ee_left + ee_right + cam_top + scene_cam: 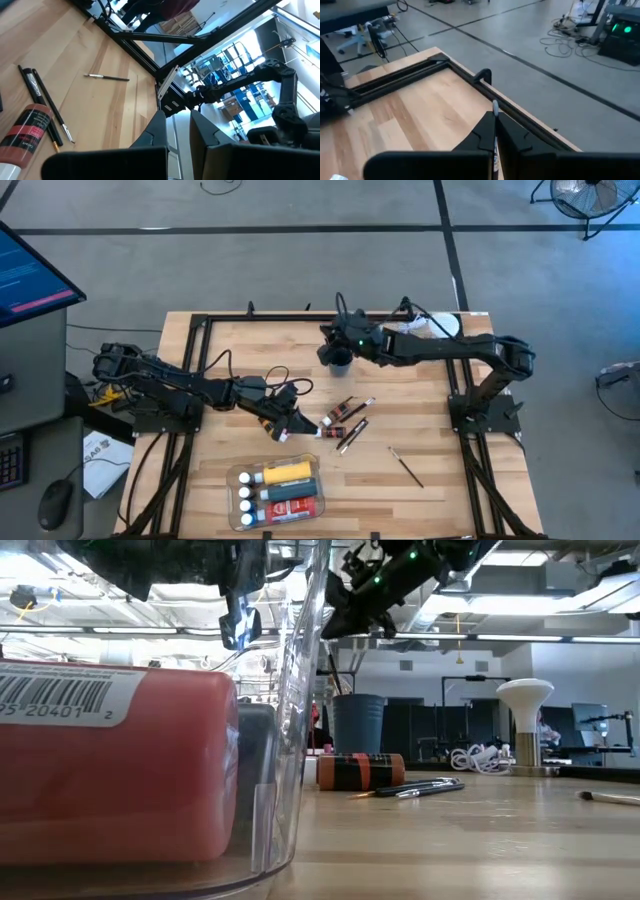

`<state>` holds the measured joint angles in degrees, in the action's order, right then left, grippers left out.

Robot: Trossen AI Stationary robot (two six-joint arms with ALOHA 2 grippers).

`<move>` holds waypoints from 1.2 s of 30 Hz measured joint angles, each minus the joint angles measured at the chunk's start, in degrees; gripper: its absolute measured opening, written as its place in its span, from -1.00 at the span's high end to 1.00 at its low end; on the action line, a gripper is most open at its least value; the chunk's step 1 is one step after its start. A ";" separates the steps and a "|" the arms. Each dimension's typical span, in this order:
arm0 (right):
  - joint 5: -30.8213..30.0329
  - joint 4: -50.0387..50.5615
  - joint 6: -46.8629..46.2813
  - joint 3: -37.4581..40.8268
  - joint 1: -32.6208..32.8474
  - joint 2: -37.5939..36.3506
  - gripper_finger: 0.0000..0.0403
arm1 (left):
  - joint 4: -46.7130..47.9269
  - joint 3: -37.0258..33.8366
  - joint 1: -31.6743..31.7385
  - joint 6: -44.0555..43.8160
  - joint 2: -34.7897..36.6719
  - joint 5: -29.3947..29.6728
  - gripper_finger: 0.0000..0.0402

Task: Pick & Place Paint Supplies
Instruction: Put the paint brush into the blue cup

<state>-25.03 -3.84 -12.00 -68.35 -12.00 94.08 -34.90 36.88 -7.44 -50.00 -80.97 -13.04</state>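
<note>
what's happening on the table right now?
Paint supplies are being sorted. The clear plastic tray near the front edge already holds several tubes and bottles, including a yellow bottle. The right gripper hangs over the dark cup at the back, fingers shut on a thin brush. The left gripper is shut beside the brown paint tube and loose dark-handled brushes mid-table.

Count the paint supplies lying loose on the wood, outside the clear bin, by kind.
Paint tubes: at least 2
Brushes: 4
Total: at least 6
Not counted: what looks like a thin brush pinched in the right gripper.
</note>
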 joint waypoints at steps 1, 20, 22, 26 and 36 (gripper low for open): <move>-1.36 -0.10 0.02 0.20 0.58 -0.03 1.00 | -0.01 0.00 0.01 0.00 0.00 0.02 0.99; -5.30 -4.23 -8.98 10.57 1.50 -0.76 0.94 | 0.11 -0.09 0.02 0.04 0.00 1.01 0.99; -5.96 -3.25 -10.50 10.57 1.50 -0.76 0.87 | 0.14 -0.10 0.26 0.04 0.00 1.01 0.99; -6.80 -2.34 -10.70 10.57 1.81 -0.75 0.71 | 0.16 -0.11 0.37 0.04 0.00 1.01 0.99; -6.77 -1.78 -10.56 10.55 3.93 -1.09 0.33 | 0.18 -0.13 0.37 0.02 0.00 1.01 0.99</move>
<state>-31.80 -5.61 -22.57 -57.80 -8.07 93.00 -34.72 36.75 -7.07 -49.98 -80.97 -12.03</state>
